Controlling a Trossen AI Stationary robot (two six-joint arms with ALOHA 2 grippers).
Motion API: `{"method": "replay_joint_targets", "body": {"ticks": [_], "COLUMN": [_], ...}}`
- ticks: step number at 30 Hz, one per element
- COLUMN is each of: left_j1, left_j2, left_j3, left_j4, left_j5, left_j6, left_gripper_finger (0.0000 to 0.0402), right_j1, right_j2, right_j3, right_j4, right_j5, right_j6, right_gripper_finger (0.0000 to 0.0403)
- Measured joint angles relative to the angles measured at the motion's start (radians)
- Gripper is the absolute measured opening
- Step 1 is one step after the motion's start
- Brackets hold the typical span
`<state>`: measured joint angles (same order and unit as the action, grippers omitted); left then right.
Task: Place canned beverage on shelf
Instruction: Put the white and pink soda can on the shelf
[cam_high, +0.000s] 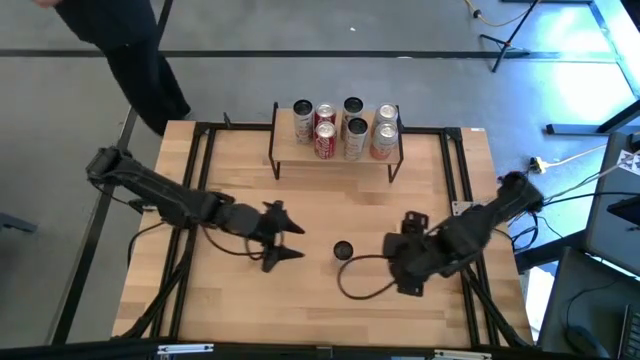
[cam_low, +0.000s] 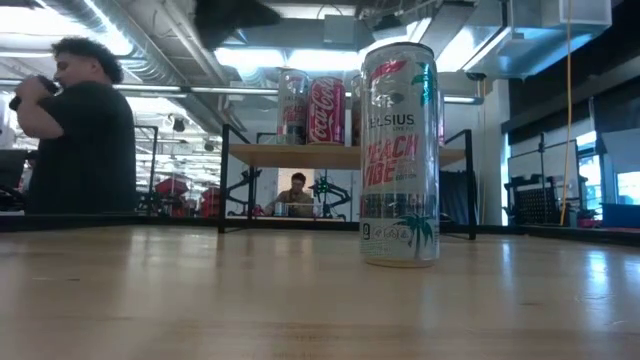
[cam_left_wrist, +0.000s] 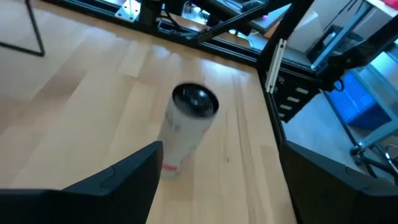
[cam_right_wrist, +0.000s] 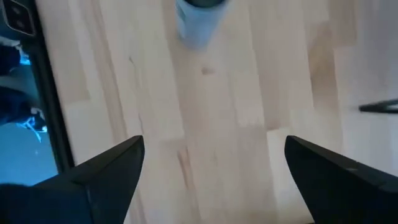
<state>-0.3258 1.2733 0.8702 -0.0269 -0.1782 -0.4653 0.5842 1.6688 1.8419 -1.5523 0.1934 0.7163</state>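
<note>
Left gripper (cam_high: 296, 243): fingers wide apart, nothing between them, pointing at the can (cam_high: 343, 250) from just beside it. Not touching it. In the left wrist view, two dark fingers (cam_left_wrist: 118, 180) low down with a big gap, and the can (cam_left_wrist: 186, 127) standing upright on the bare wood past them, dark top showing.

Right gripper (cam_high: 407, 250): fingers also spread wide, holding nothing, on the other side of the can and near it. In the right wrist view, both fingers (cam_right_wrist: 106, 171) far apart over the table (cam_right_wrist: 249, 112), and only part of the can (cam_right_wrist: 199, 18) peeking in at the edge.

From above: just a small dark round top in the middle of the table (cam_high: 230, 310), between the two grippers. From low down: much more of the can (cam_low: 400, 150), tall and white with red and green print and a palm tree, standing alone on the wood. Only a bit of one gripper seen there, at the top edge.

Farther back: the shelf (cam_high: 335, 160) at the far edge of the table, with seven cans (cam_high: 345, 128) already on it, some red, some silver. In the low view, the shelf (cam_low: 300, 155) on thin black legs behind the tall can. A person (cam_low: 80, 130) in a dark shirt beyond the table, off to one side.
</note>
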Motion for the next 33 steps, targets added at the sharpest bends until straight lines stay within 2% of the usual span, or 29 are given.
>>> {"method": "replay_joint_targets", "body": {"ticks": [7,13,23,33], "left_j1": [0.056,0.078,0.110,0.094], "left_j2": [0.206,0.323,0.492,0.562], "left_j3": [0.173,0.276,0.390,0.391], "left_j4": [0.000,-0.001,0.023,0.022], "left_j5": [0.087,0.117,0.091,0.087], "left_j6": [0.036,0.061,0.119,0.110], "left_gripper_finger": [0.0309,0.0309,0.0309,0.0309], "right_j1": [0.099,0.188,0.272,0.301], "right_j2": [-0.219,-0.308,-0.313,-0.313], "right_j3": [-0.355,-0.557,-0.657,-0.658], "right_j4": [0.230,0.381,0.458,0.453], "right_j5": [0.026,0.025,0.025,0.026], "right_j6": [0.184,0.306,0.377,0.372], "right_gripper_finger": [0.0376,0.0376,0.0376,0.0376]}}
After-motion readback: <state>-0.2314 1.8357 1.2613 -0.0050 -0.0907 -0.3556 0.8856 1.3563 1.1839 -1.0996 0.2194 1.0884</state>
